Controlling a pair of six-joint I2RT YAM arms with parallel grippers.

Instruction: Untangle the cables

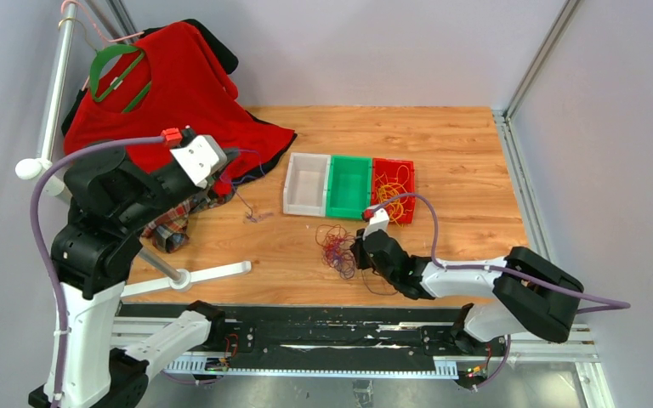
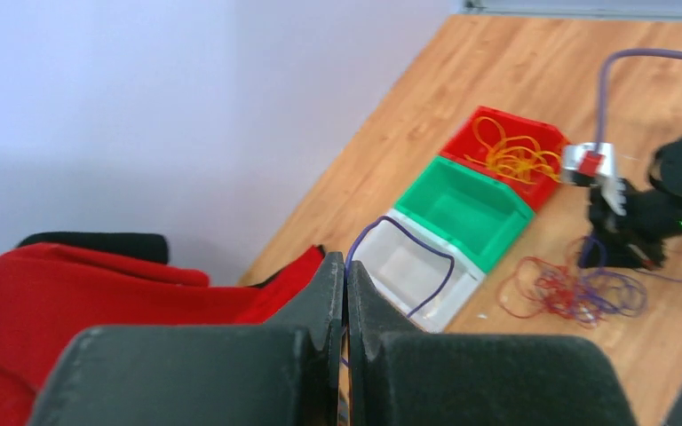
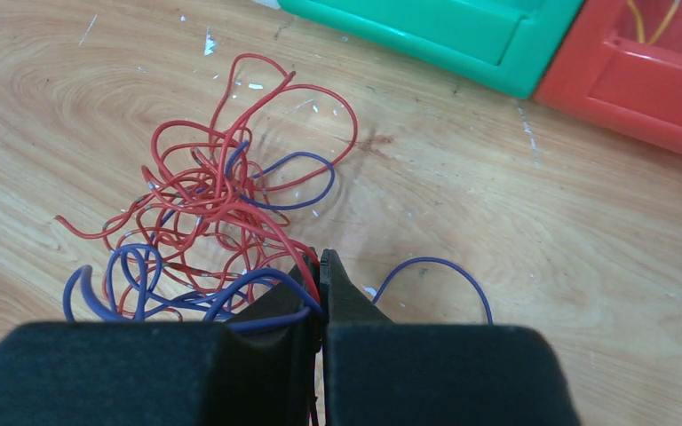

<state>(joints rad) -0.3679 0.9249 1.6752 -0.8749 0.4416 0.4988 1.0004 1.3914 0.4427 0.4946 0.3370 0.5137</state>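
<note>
1. The left gripper (image 2: 346,266) hangs raised above the left side of the table (image 1: 459,170), in front of a red shirt (image 1: 178,93) on a green hanger (image 1: 115,72).
2. Its jaws are pressed together with no gap showing, and they pinch 1 purple cable (image 2: 451,260) at the tips.
3. In the left wrist view that cable loops out from the fingertips in front of the white bin (image 1: 287,191). In the top view it trails down, and its far end lies on the wood left of the bins.
4. The right gripper (image 3: 321,259) is low over the table, just in front of the green bin (image 1: 349,183).
5. Its jaws are closed too, pinching the tangle (image 3: 213,195) at its near edge. A red strand runs in between the tips and a purple strand crosses the left finger.
6. The tangle is a loose knot of red and purple cables lying flat on the wood, near the bins but not touching them.
7. Another purple loop curves out on the wood to the right of the right gripper's fingers.
8. 3 bins stand side by side, touching: white on the left, green in the middle, and the red bin (image 1: 393,161) on the right.
9. Yellow cables (image 2: 511,155) lie curled in the red bin.
10. A plaid cloth (image 1: 174,223) lies on the table under the left arm.
</note>
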